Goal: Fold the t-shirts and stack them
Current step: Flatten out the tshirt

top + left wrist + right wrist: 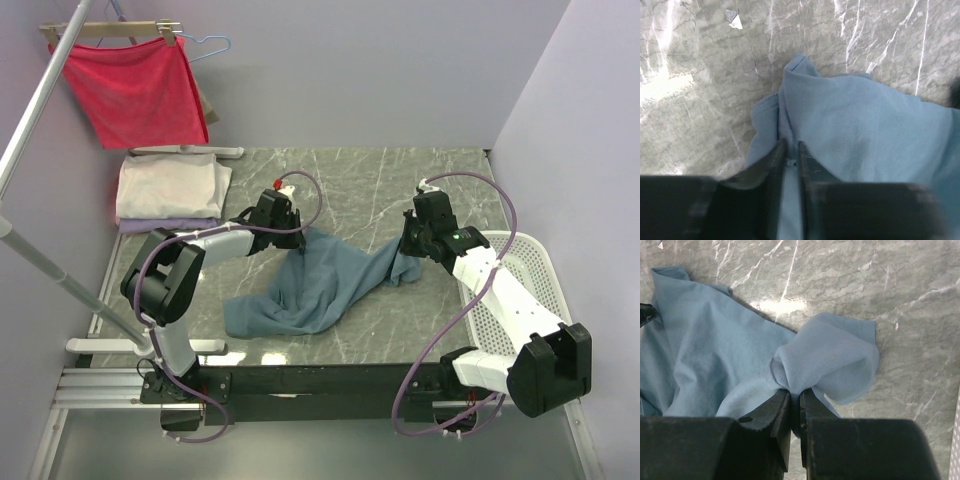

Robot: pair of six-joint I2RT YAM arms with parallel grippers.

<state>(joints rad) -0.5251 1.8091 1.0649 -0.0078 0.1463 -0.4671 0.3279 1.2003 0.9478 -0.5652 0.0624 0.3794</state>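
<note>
A dusty teal-blue t-shirt (320,285) lies crumpled across the middle of the marble table (360,180), stretched between both arms. My left gripper (290,232) is at its upper left corner; in the left wrist view the gripper (789,147) has its narrow jaws shut on a fold of the blue t-shirt (860,130). My right gripper (408,250) holds the right end; in the right wrist view the gripper (795,392) is shut on a bunched knot of the t-shirt (705,355). A folded cream-white t-shirt (170,187) rests on a pale lavender one (165,224) at the back left.
A red cloth (135,92) hangs on a wooden hanger at the back left. A metal rail (40,100) slants along the left side. A white mesh basket (530,243) stands at the right edge beside the right arm.
</note>
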